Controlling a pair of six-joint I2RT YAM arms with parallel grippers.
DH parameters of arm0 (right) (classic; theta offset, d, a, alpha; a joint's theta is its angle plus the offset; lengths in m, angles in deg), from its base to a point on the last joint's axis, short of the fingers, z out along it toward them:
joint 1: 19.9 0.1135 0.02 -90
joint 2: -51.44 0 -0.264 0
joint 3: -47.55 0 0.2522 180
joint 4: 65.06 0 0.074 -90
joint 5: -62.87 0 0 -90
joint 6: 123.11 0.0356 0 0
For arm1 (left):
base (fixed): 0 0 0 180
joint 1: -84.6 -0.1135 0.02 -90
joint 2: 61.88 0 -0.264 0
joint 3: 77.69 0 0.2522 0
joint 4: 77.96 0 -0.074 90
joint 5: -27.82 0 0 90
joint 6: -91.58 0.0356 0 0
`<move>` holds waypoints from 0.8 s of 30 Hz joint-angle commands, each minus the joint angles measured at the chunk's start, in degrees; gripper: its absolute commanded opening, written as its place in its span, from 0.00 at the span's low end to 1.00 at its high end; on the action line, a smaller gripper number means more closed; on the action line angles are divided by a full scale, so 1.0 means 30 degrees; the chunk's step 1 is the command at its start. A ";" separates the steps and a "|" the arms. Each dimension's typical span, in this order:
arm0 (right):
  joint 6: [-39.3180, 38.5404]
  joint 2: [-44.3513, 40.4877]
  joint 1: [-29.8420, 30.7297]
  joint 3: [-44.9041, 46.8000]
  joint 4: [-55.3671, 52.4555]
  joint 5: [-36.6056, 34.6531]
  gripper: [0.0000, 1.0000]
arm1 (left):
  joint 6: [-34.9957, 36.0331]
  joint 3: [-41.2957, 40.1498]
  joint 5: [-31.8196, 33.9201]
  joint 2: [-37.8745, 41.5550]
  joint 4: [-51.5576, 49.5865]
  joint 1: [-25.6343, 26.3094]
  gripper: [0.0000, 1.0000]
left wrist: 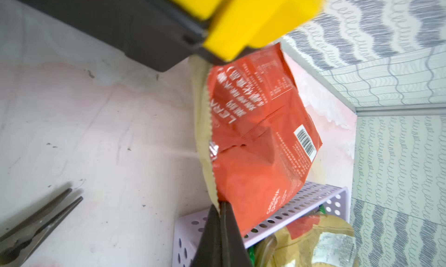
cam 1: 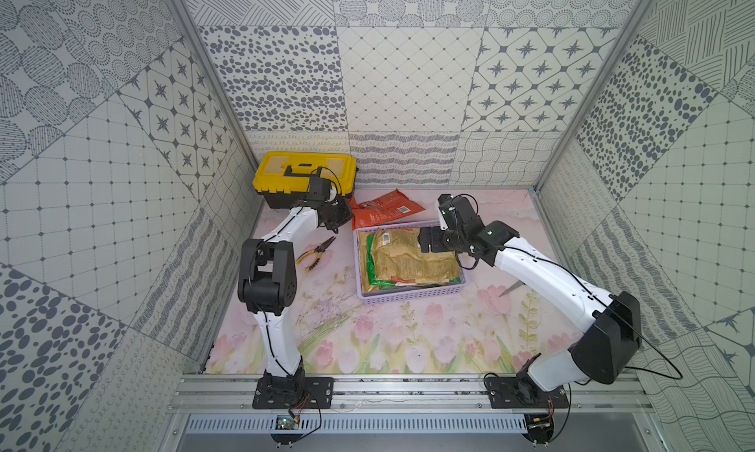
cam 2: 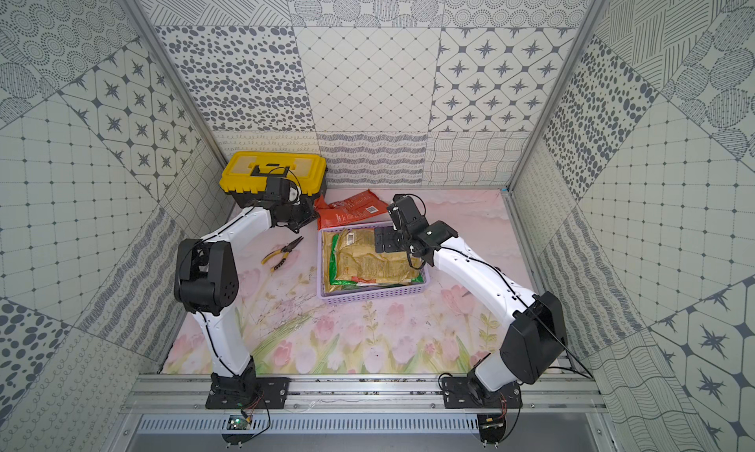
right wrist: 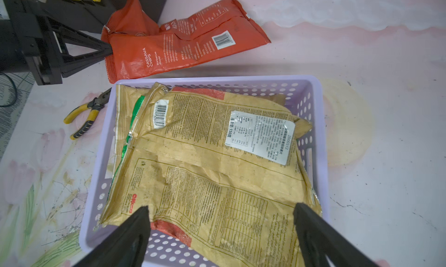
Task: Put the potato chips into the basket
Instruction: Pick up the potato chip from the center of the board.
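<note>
An orange-red bag of potato chips (cam 1: pixel 386 209) (cam 2: pixel 353 211) (right wrist: pixel 183 46) lies on the mat just behind the basket, beside the toolbox. My left gripper (left wrist: pixel 220 203) (right wrist: pixel 108 51) is shut on the crimped end of this bag (left wrist: pixel 260 133). The lavender basket (cam 1: pixel 408 298) (cam 2: pixel 371 298) (right wrist: pixel 217 79) holds a tan-gold bag (cam 1: pixel 412 258) (right wrist: pixel 217 169) on top. Green bag edges (cam 1: pixel 369 262) (right wrist: pixel 138 106) show beneath it. My right gripper (right wrist: pixel 220 210) (cam 1: pixel 425 241) hovers open over the basket's right end, with nothing between its fingers.
A yellow-and-black toolbox (cam 1: pixel 304 176) (left wrist: pixel 253 19) stands at the back left, close to my left wrist. Yellow-handled pliers (cam 1: pixel 316 253) (right wrist: pixel 84 116) lie left of the basket. A grey pointed tip (cam 1: pixel 510 290) pokes out under the right arm. Patterned walls enclose three sides.
</note>
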 commanded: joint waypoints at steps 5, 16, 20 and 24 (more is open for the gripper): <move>0.0705 -0.1306 -0.0032 0.0556 0.0478 0.0101 0.97 | 0.1902 0.3300 0.0990 0.1397 0.0129 0.1799 0.00; 0.0969 -0.3403 -0.0005 0.1688 0.0285 -0.0245 0.97 | 0.3638 1.0056 0.2627 -0.0517 -0.2095 0.4014 0.00; 0.1178 -0.4049 -0.0003 0.1600 -0.0112 -0.0299 0.97 | 0.3794 1.1349 0.2859 -0.0786 -0.2700 0.4745 0.00; 0.1297 -0.4922 0.0004 0.1986 -0.0110 -0.0680 0.97 | 0.3923 1.2959 0.3204 -0.1191 -0.3173 0.5066 0.00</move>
